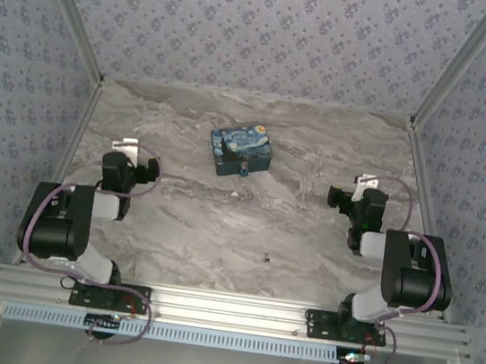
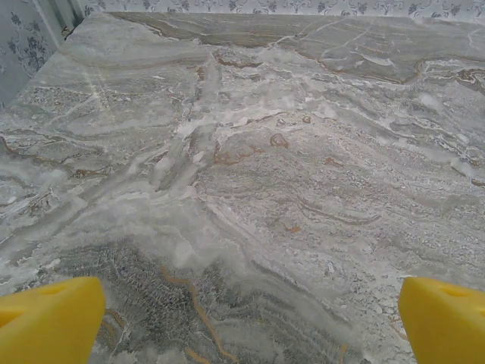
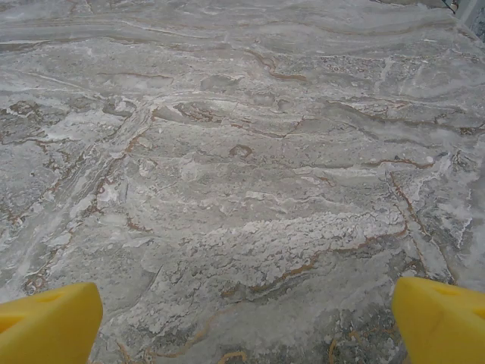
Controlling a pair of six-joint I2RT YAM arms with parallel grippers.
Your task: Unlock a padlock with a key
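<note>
My left gripper (image 1: 127, 144) and right gripper (image 1: 367, 180) both gape wide, empty. The tiny thin dark key (image 1: 266, 259) lies at seven o'clock from the right, the nearer one; its axis I cannot tell. The small teal silvery-shackled padlock (image 1: 242, 172) sits at nine o'clock, against the starry blue box (image 1: 235, 145).

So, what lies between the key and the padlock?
Nothing; the table between key and padlock is bare marble, as the top view shows.
</note>
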